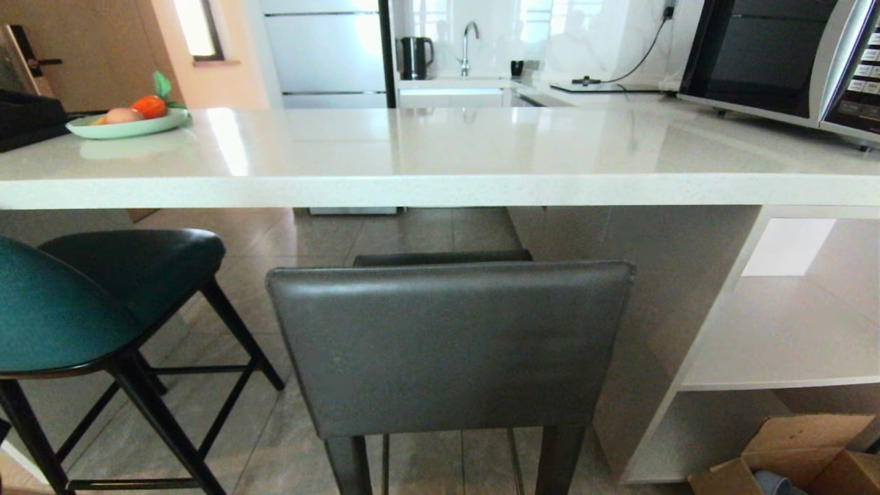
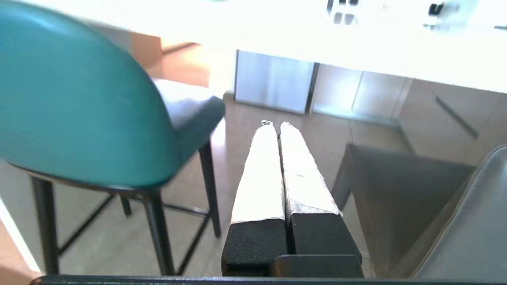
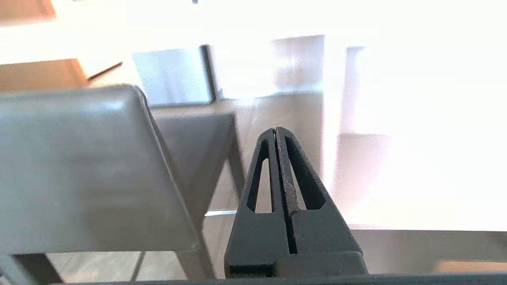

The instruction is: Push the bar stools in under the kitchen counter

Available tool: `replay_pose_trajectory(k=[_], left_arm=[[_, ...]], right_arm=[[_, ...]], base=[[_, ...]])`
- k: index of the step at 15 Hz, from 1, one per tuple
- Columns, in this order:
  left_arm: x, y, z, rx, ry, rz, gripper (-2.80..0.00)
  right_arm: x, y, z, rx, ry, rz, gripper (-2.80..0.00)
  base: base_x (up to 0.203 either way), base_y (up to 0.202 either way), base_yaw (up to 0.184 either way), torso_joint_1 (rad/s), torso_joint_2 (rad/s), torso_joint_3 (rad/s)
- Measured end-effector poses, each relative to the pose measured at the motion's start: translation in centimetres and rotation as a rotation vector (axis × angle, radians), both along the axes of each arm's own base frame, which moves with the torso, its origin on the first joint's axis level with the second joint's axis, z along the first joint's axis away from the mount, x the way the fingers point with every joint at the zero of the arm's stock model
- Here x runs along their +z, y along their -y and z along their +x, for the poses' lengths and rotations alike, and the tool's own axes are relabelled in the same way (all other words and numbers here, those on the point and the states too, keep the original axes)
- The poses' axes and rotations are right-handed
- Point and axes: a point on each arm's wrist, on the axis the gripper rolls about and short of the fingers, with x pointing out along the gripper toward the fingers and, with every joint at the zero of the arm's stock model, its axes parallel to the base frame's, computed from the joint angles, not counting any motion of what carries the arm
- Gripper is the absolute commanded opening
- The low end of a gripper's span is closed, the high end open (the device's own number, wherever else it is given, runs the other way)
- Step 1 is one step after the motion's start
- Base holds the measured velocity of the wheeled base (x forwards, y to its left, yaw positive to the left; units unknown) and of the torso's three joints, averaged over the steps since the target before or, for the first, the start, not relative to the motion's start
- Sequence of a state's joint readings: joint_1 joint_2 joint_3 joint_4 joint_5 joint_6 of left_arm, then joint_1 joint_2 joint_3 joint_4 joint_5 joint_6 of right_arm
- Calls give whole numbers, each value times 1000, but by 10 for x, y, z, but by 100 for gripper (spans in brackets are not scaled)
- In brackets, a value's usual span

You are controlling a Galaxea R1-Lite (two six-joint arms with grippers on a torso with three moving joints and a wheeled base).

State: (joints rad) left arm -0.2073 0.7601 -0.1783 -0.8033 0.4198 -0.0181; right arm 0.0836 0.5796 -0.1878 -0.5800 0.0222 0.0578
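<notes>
On the thick glossy white stone kitchen counter (image 1: 440, 161), a pale green plate (image 1: 127, 126) holds an egg-like piece (image 1: 122, 115) and an orange fruit (image 1: 149, 106). The square-backed grey leather stool (image 1: 450, 344) and the rounded teal leather stool (image 1: 82, 302) stand before the counter, seats partly under its edge. The left gripper (image 2: 273, 126) and right gripper (image 3: 275, 130) hang beside the grey stool, fingers pressed together on nothing.

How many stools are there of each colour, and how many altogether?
Teal stool: 1
Grey stool: 1
Total: 2 stools, both standing on the near side of the white counter.
</notes>
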Motion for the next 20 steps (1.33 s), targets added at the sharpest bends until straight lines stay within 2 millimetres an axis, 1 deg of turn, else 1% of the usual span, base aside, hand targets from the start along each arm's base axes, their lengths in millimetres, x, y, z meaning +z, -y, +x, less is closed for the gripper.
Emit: replay_pose_trajectory(k=[2,3,5,7,8,11,12,13,15,17,19,20], left_arm=[[3,-5,-16,-9,33,16,-280],[2,-6,-26,-33,46,26,-280],[0,-8,-47,-94,76,48,-280],[-7,-9,-66,-121,68,65,-280],[-8,-9,-72,-121,63,71,-280],[-11,-7,-82,-108,63,105,-280],[-13,-5,-84,-153,71,130,-280],[-20,-4,-84,-190,59,143,-280],[-43,-3,-84,-216,20,146,-280],[-70,-3,-90,-244,-22,165,-280],[-97,-3,-91,-263,-118,188,-280],[-107,-3,-91,-271,-162,188,-280]], right_arm=[[11,3,-31,-34,23,-15,-280],[9,3,-44,-52,7,-22,-280],[8,3,-62,-108,17,-17,-280],[12,3,-72,-125,69,-24,-280],[14,3,-76,-127,80,-27,-280],[19,3,-83,-124,78,-28,-280],[18,3,-84,-117,71,-31,-280],[15,3,-82,-115,63,-32,-280],[1,3,-78,-108,28,-41,-280],[-24,2,-78,-86,-6,-80,-280],[-49,2,-79,-84,-36,-135,-280],[-63,3,-76,-83,-73,-153,-280]], base=[[0,0,0,0,0,0],[0,0,0,0,0,0],[0,0,0,0,0,0],[0,0,0,0,0,0],[0,0,0,0,0,0],[0,0,0,0,0,0],[0,0,0,0,0,0],[0,0,0,0,0,0],[0,0,0,0,0,0],[0,0,0,0,0,0],[0,0,0,0,0,0],[0,0,0,0,0,0]])
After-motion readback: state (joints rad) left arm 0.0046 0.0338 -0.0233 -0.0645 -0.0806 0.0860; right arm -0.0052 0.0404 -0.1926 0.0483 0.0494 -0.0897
